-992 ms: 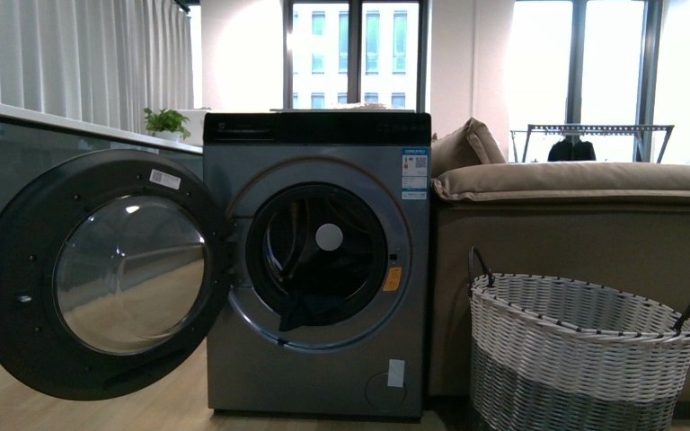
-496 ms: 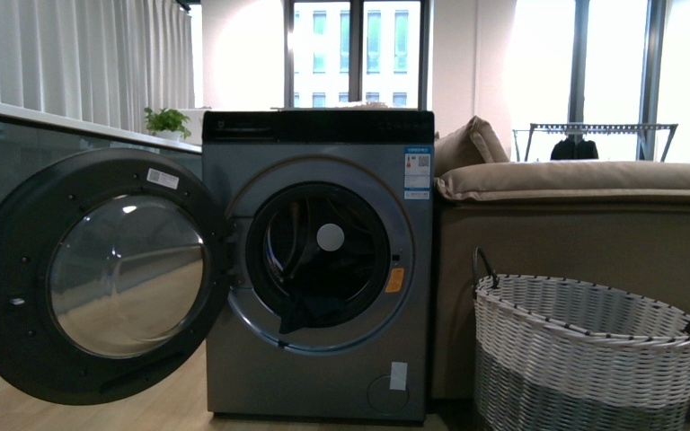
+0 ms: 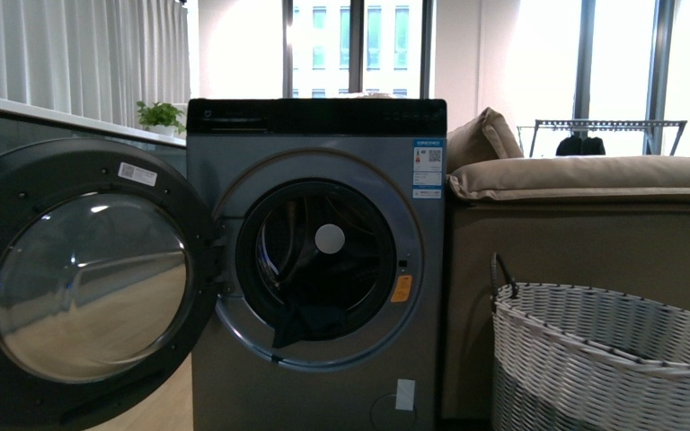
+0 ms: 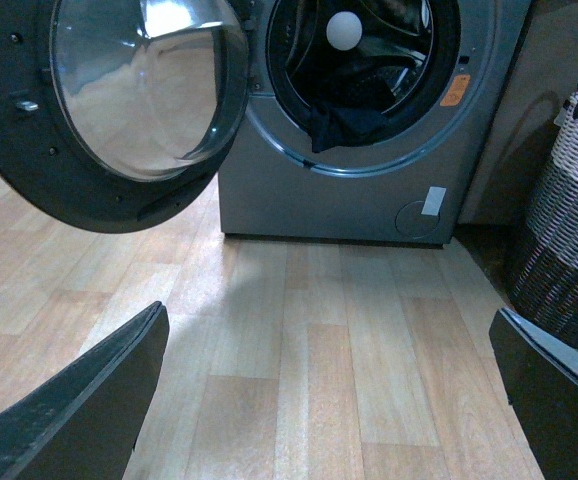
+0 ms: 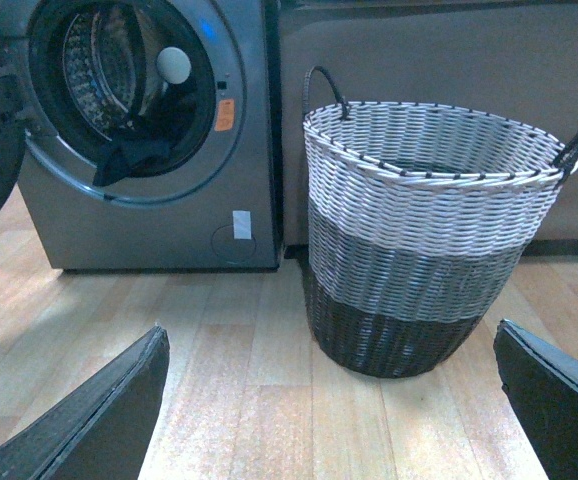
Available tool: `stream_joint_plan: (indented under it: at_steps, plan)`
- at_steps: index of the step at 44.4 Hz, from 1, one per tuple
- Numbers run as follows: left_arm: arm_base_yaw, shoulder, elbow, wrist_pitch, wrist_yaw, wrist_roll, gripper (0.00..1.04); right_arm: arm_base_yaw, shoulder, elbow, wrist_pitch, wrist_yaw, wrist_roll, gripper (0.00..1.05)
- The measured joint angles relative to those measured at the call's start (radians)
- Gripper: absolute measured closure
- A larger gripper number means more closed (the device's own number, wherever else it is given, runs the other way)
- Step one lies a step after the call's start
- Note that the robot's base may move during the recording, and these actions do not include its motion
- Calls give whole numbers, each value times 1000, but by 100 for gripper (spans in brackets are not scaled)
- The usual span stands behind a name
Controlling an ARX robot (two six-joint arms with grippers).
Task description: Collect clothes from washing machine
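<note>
Silver-grey washing machine [image 3: 314, 395] stands with its round door [image 3: 81, 287] swung wide and a woven basket [image 3: 611, 359] near, the dark clothes [image 3: 310, 321] slumped over the lower lip of its opening. Left gripper [image 4: 327, 312] and right gripper [image 5: 329, 328] hang spread wide and empty, well short of it. The reach should likely go low through the opening, clear of the door. The blue-white label [image 3: 429, 166] and orange sticker [image 3: 402, 288] are too small to read.

A woven basket [image 5: 424, 230] stands on the wood floor [image 5: 259, 400] before a beige sofa [image 3: 584, 251]; a potted plant [image 3: 160, 116] tops the counter [image 3: 54, 113].
</note>
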Motion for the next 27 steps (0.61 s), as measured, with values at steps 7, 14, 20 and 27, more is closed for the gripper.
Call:
stream_joint_plan:
  at_steps: [7,14,20,27]
  plan:
    - [0,0,0,0,-4,0,6,0,0,0,0,0,0,8]
    - [0,0,0,0,0,0,6,0,0,0,0,0,0,8]
    - [0,-1,0,0,1,0,6,0,1,0,-2,1,0,8]
    - [0,-1,0,0,0,0,6,0,0,0,-1,0,0,8]
